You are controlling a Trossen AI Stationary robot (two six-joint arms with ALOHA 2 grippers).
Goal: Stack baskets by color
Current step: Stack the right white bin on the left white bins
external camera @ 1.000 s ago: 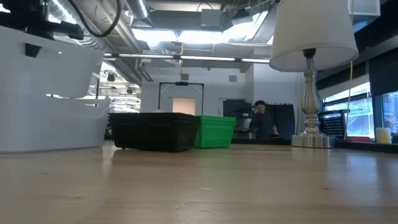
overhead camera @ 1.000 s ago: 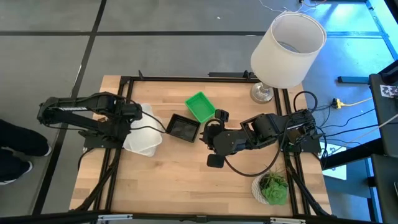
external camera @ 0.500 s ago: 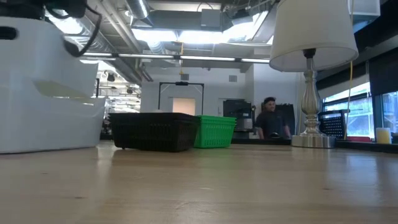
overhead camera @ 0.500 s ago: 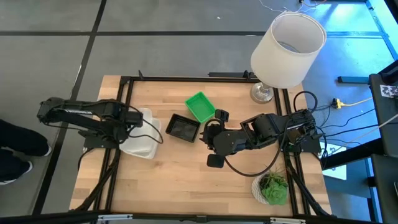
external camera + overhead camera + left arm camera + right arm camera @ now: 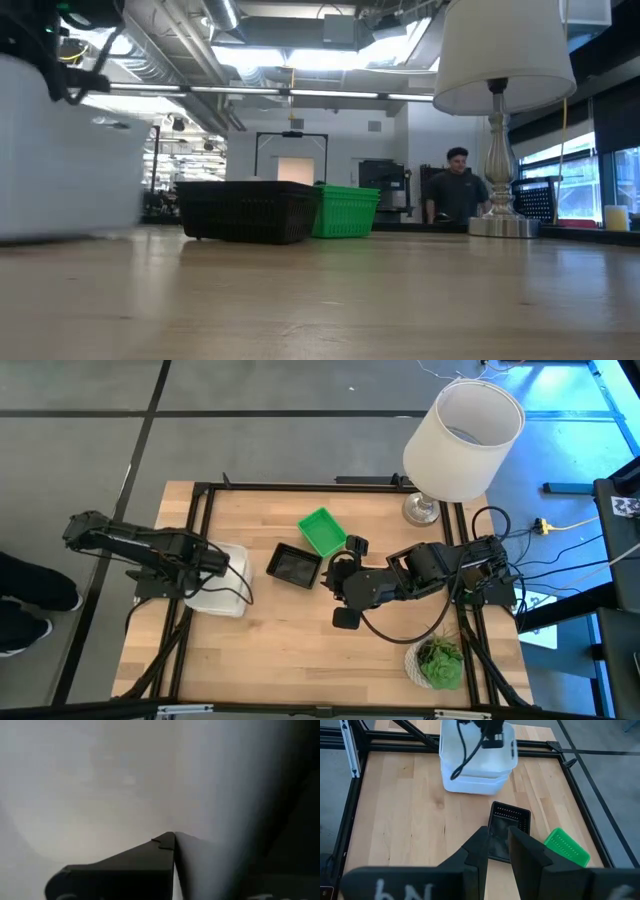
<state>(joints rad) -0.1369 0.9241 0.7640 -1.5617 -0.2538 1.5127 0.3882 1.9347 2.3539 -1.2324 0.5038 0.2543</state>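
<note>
Two white baskets [image 5: 477,765] stand nested near the table's left edge, also seen as white baskets [image 5: 222,588] from above and as a blurred white block [image 5: 70,150] in the low view. My left gripper [image 5: 213,560] is shut on the upper one. A black mesh basket [image 5: 295,565] rests on its bottom at mid-table, with a green basket [image 5: 322,532] just beyond it toward the far edge. My right gripper [image 5: 498,832] hovers right of the black basket, slightly open, nothing between its fingers. My left gripper pinches the upper white basket's wall [image 5: 200,865] on its left side near the far corner; one dark finger [image 5: 130,870] lies flat against it. The fingers come from above, pointing steeply down. The basket sits level inside the lower white basket [image 5: 475,784].
A lamp with a big white shade [image 5: 463,438] stands at the far right, a small green plant [image 5: 438,663] at the near right. Black frame rails [image 5: 190,650] run along both sides. A person [image 5: 458,195] stands in the room beyond. Bare wood lies along the near edge.
My left gripper has gone down and toward the table's left edge, rolling about its own line, still shut on the upper white basket. That basket has turned about and sunk from above the lower white basket into it. A person beyond the table has walked rightward.
</note>
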